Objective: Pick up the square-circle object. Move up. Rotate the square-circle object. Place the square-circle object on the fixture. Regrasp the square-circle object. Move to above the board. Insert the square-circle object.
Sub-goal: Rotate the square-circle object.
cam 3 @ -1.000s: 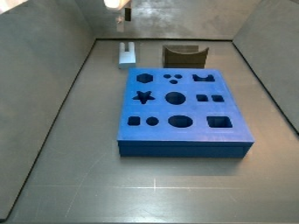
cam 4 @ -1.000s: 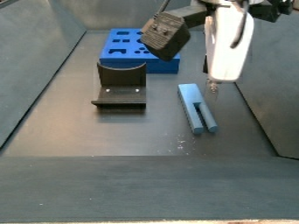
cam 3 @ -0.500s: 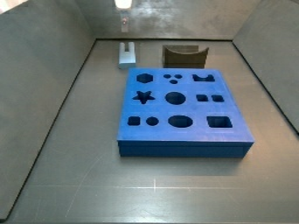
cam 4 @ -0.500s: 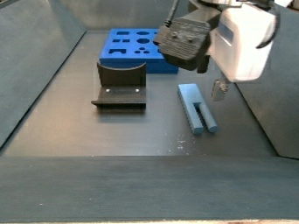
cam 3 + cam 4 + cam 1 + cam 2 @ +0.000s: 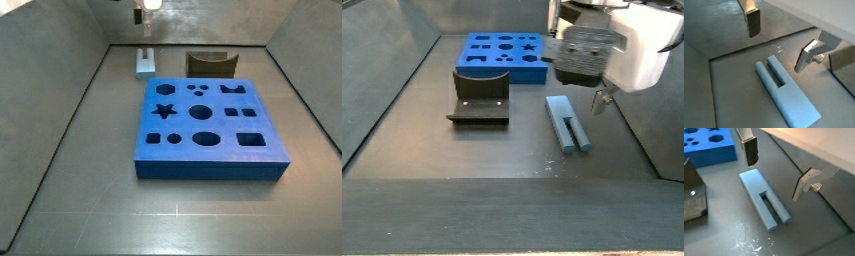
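The square-circle object [image 5: 567,122] is a slim pale blue-grey peg with a slot in one end. It lies flat on the floor beside the fixture [image 5: 478,98], a dark notched block. It shows in both wrist views [image 5: 784,92] [image 5: 763,202]. My gripper [image 5: 777,42] is open and empty, hovering above the peg with one finger [image 5: 749,150] on each side of it. In a side view the gripper [image 5: 596,98] hangs just right of the peg. The blue board [image 5: 207,125] lies past the fixture [image 5: 210,64]; the peg [image 5: 144,62] is at its far left corner.
Grey walls enclose the floor on all sides; one wall [image 5: 656,120] runs close beside the peg and the gripper. The board's corner [image 5: 707,148] and the fixture's edge [image 5: 692,193] show in a wrist view.
The wrist has turned in place over the peg, staying open. The peg, fixture and board have not moved.
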Robot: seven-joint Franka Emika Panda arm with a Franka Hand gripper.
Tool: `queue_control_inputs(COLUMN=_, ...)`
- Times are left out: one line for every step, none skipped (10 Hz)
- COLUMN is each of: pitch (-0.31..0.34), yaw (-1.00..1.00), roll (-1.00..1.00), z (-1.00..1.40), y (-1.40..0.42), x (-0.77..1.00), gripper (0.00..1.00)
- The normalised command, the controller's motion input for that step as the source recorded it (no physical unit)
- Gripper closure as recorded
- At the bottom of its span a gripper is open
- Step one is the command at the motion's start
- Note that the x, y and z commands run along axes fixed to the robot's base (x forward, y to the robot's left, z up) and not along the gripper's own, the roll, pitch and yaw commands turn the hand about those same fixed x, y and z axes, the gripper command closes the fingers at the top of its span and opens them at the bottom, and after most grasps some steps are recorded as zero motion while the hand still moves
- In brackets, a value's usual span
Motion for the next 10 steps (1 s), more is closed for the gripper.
queue_control_inputs(pitch=-0.007, yaw=1.0, roll=0.0, z=-0.04, y=0.0, x=0.04, gripper=0.0)
queue_control_inputs(pitch=-0.007, yaw=1.0, roll=0.0, z=-0.04, y=0.0, x=0.04, gripper=0.0)
queue_control_inputs(pitch=-0.008, yaw=1.0, roll=0.0, z=-0.04, y=0.0, x=0.04, gripper=0.0)
queue_control_inputs(pitch=-0.008, yaw=1.0, roll=0.0, z=-0.04, y=0.0, x=0.04, gripper=0.0)
queue_control_inputs(pitch=-0.009, yaw=1.0, roll=0.01, z=-0.04, y=0.0, x=0.04, gripper=0.0)
queue_control_inputs(pitch=-0.009, yaw=1.0, roll=0.01, z=-0.04, y=0.0, x=0.04, gripper=0.0)
queue_control_inputs(pitch=-0.01, yaw=1.0, roll=0.01, z=-0.04, y=0.0, x=0.04, gripper=0.0)
queue_control_inputs(pitch=-0.011, yaw=1.0, roll=0.01, z=-0.04, y=0.0, x=0.04, gripper=0.0)
queue_control_inputs(pitch=-0.012, yaw=1.0, roll=0.01, z=-0.04, y=0.0, x=0.04, gripper=0.0)
queue_control_inputs(pitch=-0.012, yaw=1.0, roll=0.01, z=-0.04, y=0.0, x=0.04, gripper=0.0)
